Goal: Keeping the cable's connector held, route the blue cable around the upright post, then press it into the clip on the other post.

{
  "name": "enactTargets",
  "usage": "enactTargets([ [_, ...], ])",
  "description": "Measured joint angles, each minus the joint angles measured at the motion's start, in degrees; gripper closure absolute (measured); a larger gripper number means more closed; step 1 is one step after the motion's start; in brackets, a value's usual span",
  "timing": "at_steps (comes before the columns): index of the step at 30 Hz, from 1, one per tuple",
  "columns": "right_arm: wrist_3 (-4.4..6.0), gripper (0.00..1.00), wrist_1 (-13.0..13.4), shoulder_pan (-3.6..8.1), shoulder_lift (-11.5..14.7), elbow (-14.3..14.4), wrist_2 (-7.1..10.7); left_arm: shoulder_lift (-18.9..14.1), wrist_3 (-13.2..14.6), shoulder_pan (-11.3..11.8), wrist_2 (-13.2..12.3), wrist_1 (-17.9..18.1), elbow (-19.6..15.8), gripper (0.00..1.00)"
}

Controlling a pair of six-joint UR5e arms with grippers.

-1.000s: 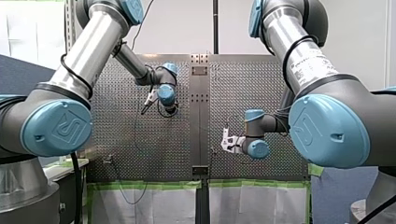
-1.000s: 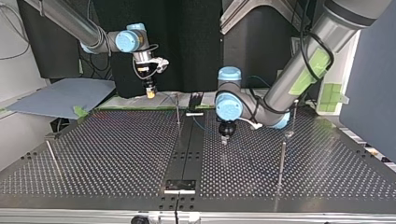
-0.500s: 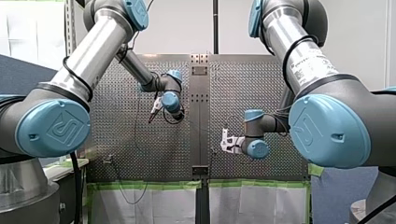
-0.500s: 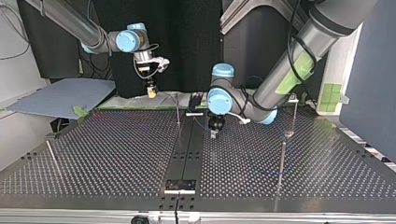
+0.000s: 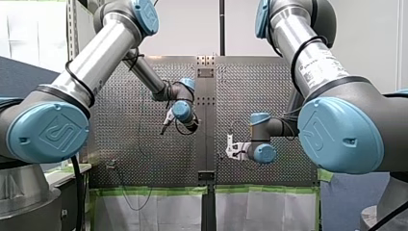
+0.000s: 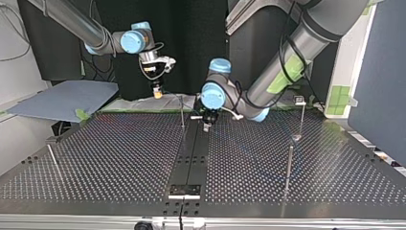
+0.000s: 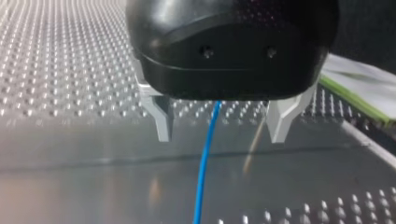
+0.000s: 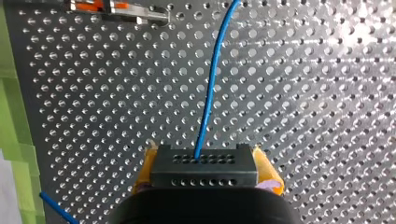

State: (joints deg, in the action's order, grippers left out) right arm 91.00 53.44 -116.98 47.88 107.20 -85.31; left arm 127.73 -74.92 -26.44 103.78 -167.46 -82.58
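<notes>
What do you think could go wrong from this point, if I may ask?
1. The blue cable runs loose between my left arm's jaws, which stand open; it might slide out sideways during routing.
2. The connector is clamped in my right arm's jaws; if the cable goes taut, it could be tugged loose.
3. In the top view my left arm is close to a thin post and might knock it.

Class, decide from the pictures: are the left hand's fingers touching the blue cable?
Apart. The left wrist view shows the blue cable running down the middle between the left hand's open fingers, with a clear gap on either side.
</notes>
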Motion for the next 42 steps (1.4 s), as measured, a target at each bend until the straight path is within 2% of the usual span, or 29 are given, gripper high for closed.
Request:
enactTargets([
  [5,-0.77,1.0,-1.6,-0.8,0.05,0.0,-0.07,1.45,-0.05,-1.51,-1.29,-0.15,-0.01,0.0],
  [11,-0.93,1.0,-2.85,-1.91,0.05,0.08,-0.26,2.93,-0.07,-3.96,-2.69,-0.15,-0.01,0.0],
  [19,-1.06,1.0,-2.88,-3.11,0.06,0.41,-0.52,3.12,-0.12,-5.59,-4.04,-1.66,-0.01,0.0],
  [33,-0.98,1.0,-2.7,-3.39,0.01,0.44,-0.5,3.17,-0.19,-6.48,-3.1,-4.44,0.01,0.0],
  [38,-0.89,1.0,-2.57,-3.39,0.01,0.44,-0.29,4.49,0.66,-7.18,-3.13,-5.21,-0.01,0.0],
  [42,-0.85,1.0,-2.55,-3.45,0.0,0.44,-0.14,6.28,-0.39,-7.51,-3.67,-4.06,0.0,0.0],
])
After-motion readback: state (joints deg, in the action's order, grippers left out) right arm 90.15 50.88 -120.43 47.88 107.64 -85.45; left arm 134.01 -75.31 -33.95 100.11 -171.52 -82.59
